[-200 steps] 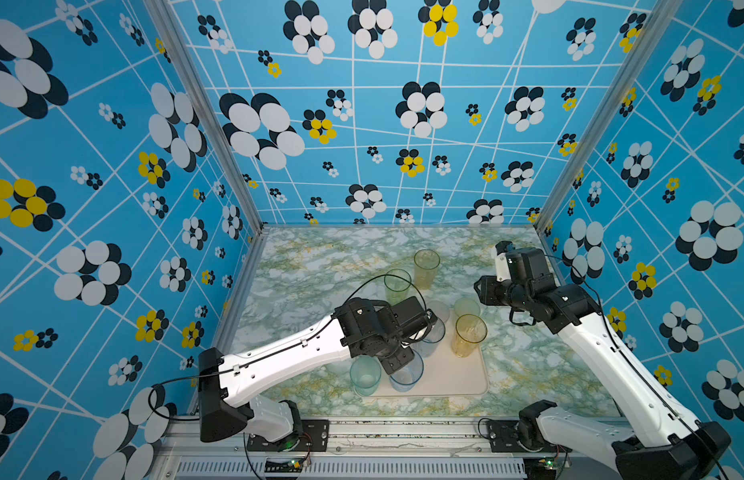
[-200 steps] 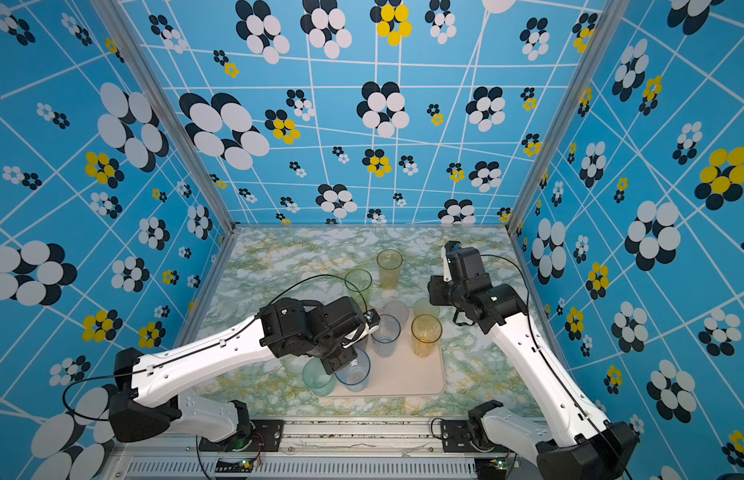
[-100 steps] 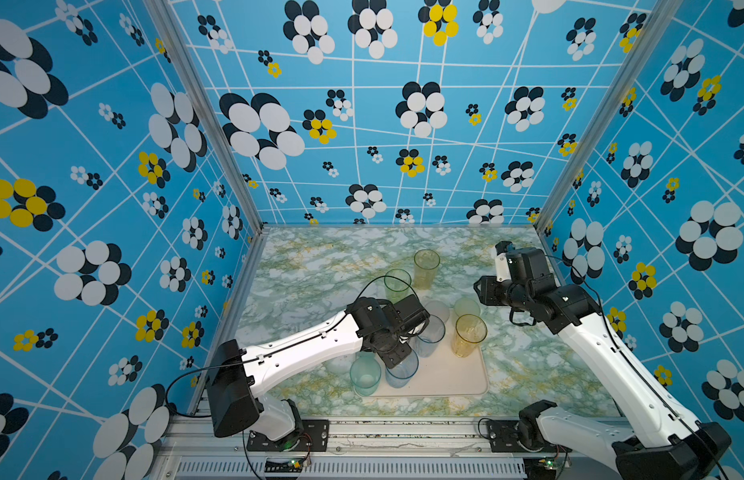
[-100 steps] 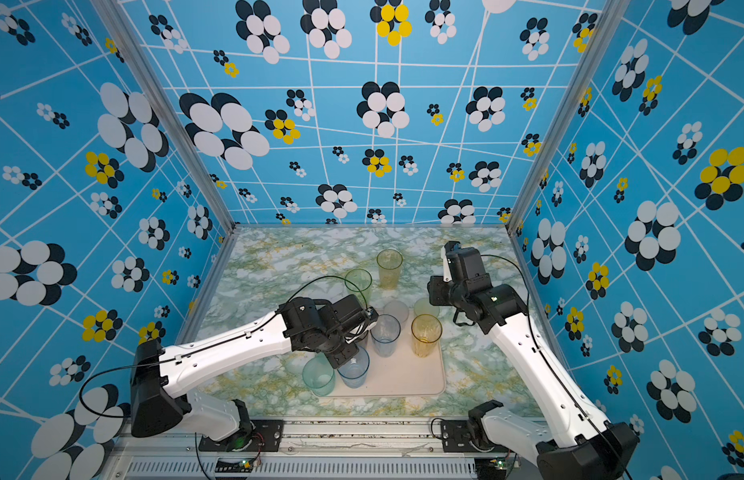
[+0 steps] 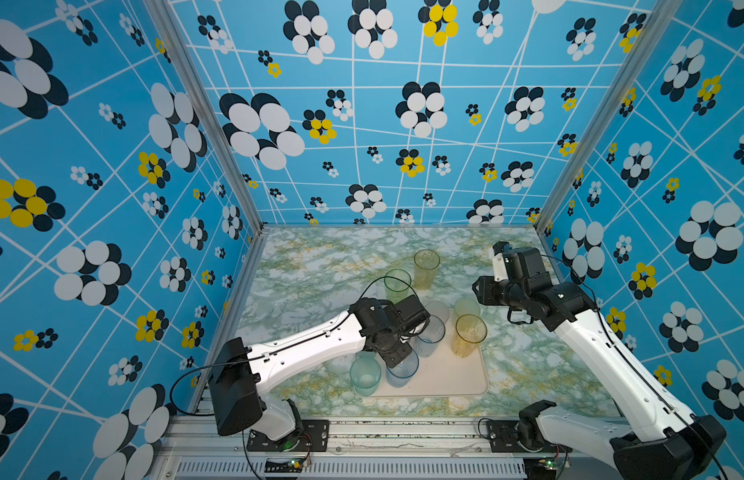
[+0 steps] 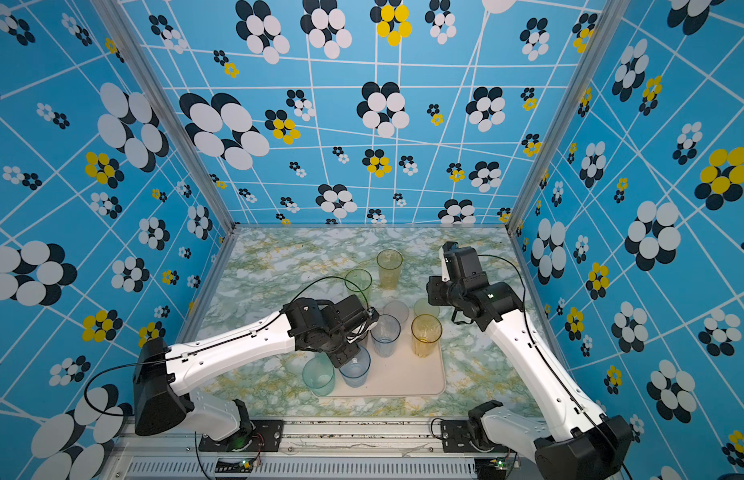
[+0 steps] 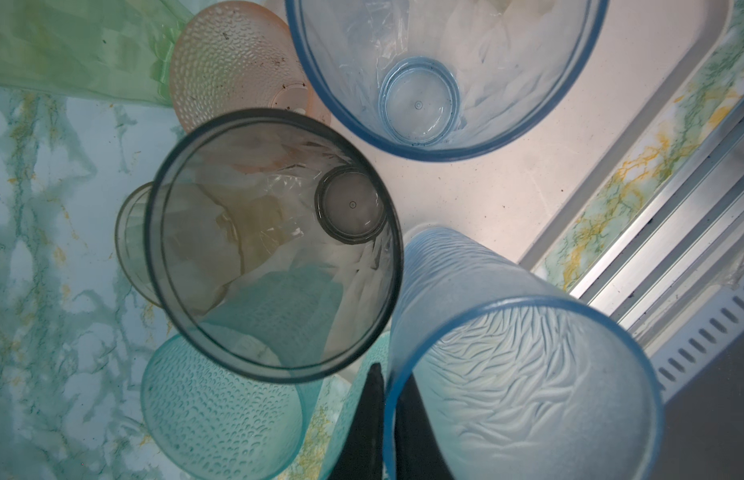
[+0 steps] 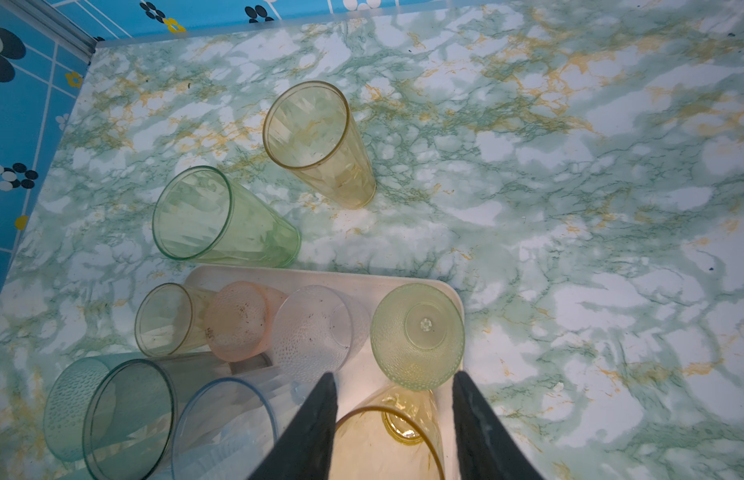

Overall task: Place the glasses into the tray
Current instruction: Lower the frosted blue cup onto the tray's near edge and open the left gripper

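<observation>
The left hand point(image 7: 389, 384) is clenched on the rim of a tall frosted blue plastic tumbler point(image 7: 524, 386), with 1 finger inside the wall and 1 outside. In a top view that tumbler point(image 5: 405, 374) is at the lower left of the large cream-beige rectangular tray point(image 5: 457, 374), just beside a teal dimpled tumbler point(image 5: 365, 376) at the tray's left edge. It is not lifted. The right hand point(image 8: 394, 376) hangs released above the tray's upper right, its fingers apart over a tall amber tumbler point(image 8: 386, 449), grasping nothing. A second tall blue tumbler point(image 5: 430, 338) stands on the tray, left of centre. A tall green tumbler point(image 5: 397, 284) and a tall pale yellow tumbler point(image 5: 426, 268) stand on the marbled green worktop point(image 5: 320, 282), above the tray in the frame.
</observation>
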Available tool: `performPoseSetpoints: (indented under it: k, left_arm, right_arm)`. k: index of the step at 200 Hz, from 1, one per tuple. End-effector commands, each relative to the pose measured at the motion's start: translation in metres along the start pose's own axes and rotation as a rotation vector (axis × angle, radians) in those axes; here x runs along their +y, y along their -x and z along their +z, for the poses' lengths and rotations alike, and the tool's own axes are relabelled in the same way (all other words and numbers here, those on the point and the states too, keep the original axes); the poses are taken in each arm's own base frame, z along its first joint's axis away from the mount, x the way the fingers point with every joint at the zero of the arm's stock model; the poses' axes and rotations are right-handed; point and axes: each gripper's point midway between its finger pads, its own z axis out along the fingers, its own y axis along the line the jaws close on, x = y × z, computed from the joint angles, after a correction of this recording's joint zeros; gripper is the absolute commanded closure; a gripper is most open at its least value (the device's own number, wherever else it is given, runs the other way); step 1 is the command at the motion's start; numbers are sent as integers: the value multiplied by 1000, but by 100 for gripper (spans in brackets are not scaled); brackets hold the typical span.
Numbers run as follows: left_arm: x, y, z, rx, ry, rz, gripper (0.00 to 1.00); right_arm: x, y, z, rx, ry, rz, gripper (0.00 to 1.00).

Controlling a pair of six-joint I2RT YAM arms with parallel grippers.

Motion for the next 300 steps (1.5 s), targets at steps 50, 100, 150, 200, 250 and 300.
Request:
performPoseSetpoints:
  k: [50,100,150,200,250,300]
  left_arm:
    - [3,-8,12,34,-4,-9,100]
    - [5,-9,11,30,1,-17,96]
    - [7,-11,8,24,7,-22,89]
    - [8,-8,0,-7,3,-25,79]
    - [5,-7,-11,-34,-20,-25,77]
    - [5,-1,-32,-106,-45,-31,77]
  right_arm:
    - [-4,-5,2,18,-12,-2,52]
    - [-4,-6,2,20,-12,-1,52]
    - [-3,-6,2,20,-10,3,52]
    - [-2,-4,3,22,-6,5,52]
    - [-1,-4,3,26,-3,6,52]
    - [-1,-5,4,30,-3,4,52]
